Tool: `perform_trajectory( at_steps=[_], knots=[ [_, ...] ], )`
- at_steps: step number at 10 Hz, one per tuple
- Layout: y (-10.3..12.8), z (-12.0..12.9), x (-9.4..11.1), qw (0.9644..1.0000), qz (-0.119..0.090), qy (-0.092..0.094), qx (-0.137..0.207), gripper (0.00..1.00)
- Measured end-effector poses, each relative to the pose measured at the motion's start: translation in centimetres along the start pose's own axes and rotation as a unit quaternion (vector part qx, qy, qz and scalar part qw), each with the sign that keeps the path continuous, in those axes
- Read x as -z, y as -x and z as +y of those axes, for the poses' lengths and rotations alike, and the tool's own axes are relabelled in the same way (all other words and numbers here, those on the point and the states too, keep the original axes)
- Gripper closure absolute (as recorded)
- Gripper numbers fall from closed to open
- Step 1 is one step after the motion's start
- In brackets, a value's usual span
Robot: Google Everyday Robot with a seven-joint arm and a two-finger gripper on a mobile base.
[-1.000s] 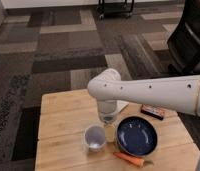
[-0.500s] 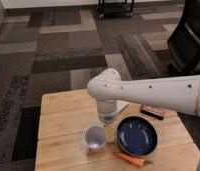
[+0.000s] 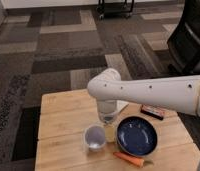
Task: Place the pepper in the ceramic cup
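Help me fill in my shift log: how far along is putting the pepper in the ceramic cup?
Done: nothing yet. The pepper lies on the table near its front edge, in front of the blue bowl, and the ceramic cup looks empty.
In hand: the gripper hangs just behind the cup, away from the pepper.
Left: reach the pepper, grasp it, carry it over and drop it in.

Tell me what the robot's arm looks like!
The arm is a fat, smooth, creamy-white tube with a round elbow, a row of small dark dots along its side and a thin tan ring near the picture's right edge. Its gripper is pale grey and hangs under the elbow, above the wooden table.
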Motion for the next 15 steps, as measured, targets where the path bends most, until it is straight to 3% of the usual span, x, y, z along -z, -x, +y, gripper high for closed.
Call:
perform_trajectory(
  at_steps=[8, 11, 15],
  knots=[
    [-0.1, 0.0, 0.0, 1.0000, 0.001, -0.002, 0.005, 0.35],
    [-1.3, 0.1, 0.1, 0.9992, 0.017, -0.001, 0.035, 0.35],
    [-3.4, 0.4, -0.4, 0.9962, 0.034, 0.020, 0.078, 0.35]
  ],
)
